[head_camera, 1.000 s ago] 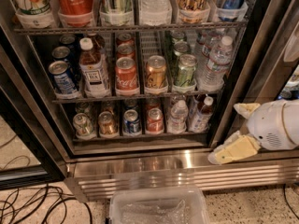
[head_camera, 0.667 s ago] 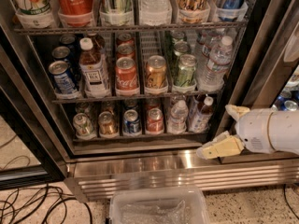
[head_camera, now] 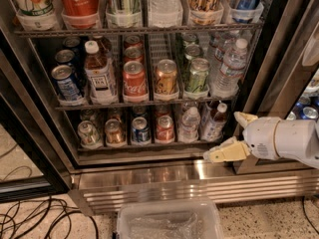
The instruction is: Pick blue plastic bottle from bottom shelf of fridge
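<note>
The fridge (head_camera: 164,158) stands open on a speckled floor (head_camera: 259,220), its shiny louvred steel base just behind a clear plastic bin (head_camera: 169,222), with black cables (head_camera: 35,218) strewn at lower left. On the bottom wire shelf, the blue plastic bottle (head_camera: 214,122) stands upright at the right end, beside a clear water bottle (head_camera: 190,124). The gripper (head_camera: 223,136) hangs just right of it, outside the shelf, fingers spread and holding nothing.

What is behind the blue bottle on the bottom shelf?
Another similar bottle shows behind the blue bottle; the bottle itself and the rack above cover anything standing further back. The claw hangs open just right of it, by the fridge frame.
</note>
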Available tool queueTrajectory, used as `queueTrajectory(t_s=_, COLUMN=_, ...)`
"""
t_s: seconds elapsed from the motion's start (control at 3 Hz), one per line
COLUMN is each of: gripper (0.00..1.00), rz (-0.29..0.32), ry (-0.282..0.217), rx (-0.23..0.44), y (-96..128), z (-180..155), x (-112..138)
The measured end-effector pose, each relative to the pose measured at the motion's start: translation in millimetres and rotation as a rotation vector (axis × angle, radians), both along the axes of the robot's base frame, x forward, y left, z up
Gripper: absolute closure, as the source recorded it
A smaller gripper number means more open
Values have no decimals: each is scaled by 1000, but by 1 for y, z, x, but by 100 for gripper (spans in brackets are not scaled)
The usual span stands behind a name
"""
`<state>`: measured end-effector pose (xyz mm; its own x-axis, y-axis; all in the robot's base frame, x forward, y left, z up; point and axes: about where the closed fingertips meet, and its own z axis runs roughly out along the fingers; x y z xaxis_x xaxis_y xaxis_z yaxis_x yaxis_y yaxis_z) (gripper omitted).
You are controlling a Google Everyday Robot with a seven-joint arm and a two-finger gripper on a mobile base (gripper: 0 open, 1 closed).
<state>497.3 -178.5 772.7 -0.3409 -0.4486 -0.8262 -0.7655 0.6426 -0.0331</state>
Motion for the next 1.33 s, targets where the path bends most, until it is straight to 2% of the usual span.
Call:
queueTrajectory(t_s=0.33, gripper=0, rz=-16, ry=-4, rx=11, y=2, z=-5, x=4)
queueTrajectory(t_s=0.67, gripper=0, rz=-81, ry=-19, rx=101, y=3, z=-41, x=1)
queueTrajectory(t_s=1.0, gripper=0, rz=-212, ry=-114, rx=211, y=-11, z=-73, x=15)
queueTrajectory(t_s=1.33, gripper=0, rz=-228, ry=-158, rx=230, y=1, z=-78, x=27)
